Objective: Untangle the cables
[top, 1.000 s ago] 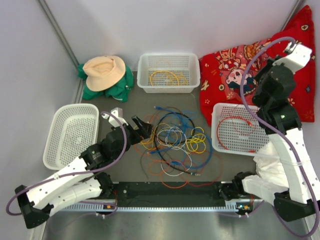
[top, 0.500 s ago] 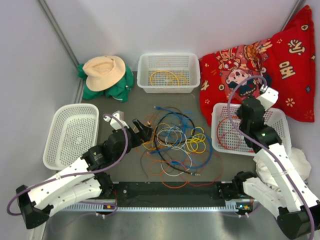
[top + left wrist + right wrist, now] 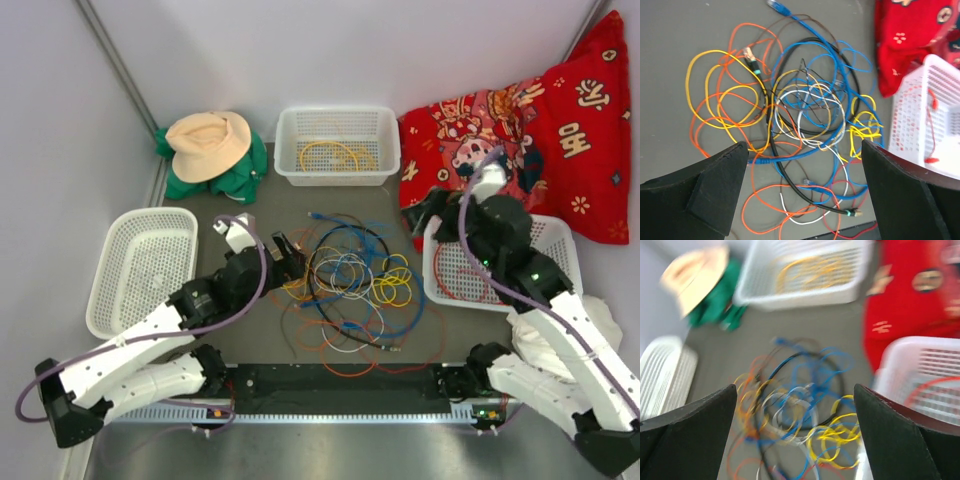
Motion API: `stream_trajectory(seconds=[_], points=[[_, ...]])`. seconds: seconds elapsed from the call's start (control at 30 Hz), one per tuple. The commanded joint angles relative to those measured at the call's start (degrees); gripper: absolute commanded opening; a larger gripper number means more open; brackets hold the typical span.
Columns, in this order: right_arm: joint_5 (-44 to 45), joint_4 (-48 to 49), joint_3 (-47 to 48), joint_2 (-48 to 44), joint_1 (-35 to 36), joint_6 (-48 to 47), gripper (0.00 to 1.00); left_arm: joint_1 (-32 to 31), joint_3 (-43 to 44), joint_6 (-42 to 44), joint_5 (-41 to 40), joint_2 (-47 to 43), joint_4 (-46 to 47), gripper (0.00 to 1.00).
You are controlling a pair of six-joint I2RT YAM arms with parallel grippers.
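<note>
The cables [image 3: 345, 285] lie in one tangled heap on the grey table, with yellow, orange, blue, white, black and red loops crossing each other. My left gripper [image 3: 285, 258] hovers at the heap's left edge, open and empty. In the left wrist view the cables [image 3: 805, 115] spread out between and beyond the wide jaws of the left gripper [image 3: 804, 145]. My right gripper [image 3: 425, 212] hangs open over the far left corner of the right basket [image 3: 470, 303]. The blurred right wrist view shows the cables [image 3: 800, 395] below the right gripper [image 3: 795, 387], which holds nothing.
A back basket [image 3: 290, 150] holds a yellow cable [image 3: 330, 155]. A red cable [image 3: 470, 270] lies in the right basket. A white basket [image 3: 140, 270] stands at the left. A tan hat [image 3: 208, 140] on green cloth and a red cushion [image 3: 560, 120] line the back.
My right arm has swung down from the back right toward the heap, and its gripper has gone from shut to open. The left gripper has barely moved.
</note>
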Motion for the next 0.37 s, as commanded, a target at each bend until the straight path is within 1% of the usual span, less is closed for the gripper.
stream_trajectory(seconds=[0.0,0.03,0.07,0.1,0.17,0.2,0.27,0.33], points=[[-6.5,0.7,-1.2,0.4,17.4,-5.7,0.99,0.1,7.1,1.0,-4.2,6.8,-9.8,0.99],[0.0,-0.9,-1.8,0.7,20.8,-6.1,0.99,0.1,8.3,0.6,-4.2,7.9,-11.2,0.99],[1.7,-1.4,-2.4,1.4,26.0,-5.8,0.99,0.1,8.6,0.5,-4.0,8.5,-11.6,0.99],[2.4,-1.6,-3.9,1.6,27.5,-5.1,0.99,0.1,8.8,0.3,-3.6,9.5,-11.7,0.99],[3.0,-0.6,-6.0,1.2,29.7,-2.4,0.99,0.1,8.4,-0.2,-2.9,9.7,-10.5,0.99],[2.7,0.1,-8.0,0.5,30.6,-1.8,0.99,0.1,7.9,0.1,-1.8,9.6,-9.5,0.96],[3.1,0.6,-9.2,-0.1,31.5,-0.8,0.99,0.1,6.8,0.4,-1.0,9.5,-8.2,0.96],[4.0,0.4,-10.3,-0.9,32.0,-0.5,0.99,0.1,6.2,1.3,0.5,8.9,-6.6,0.99]])
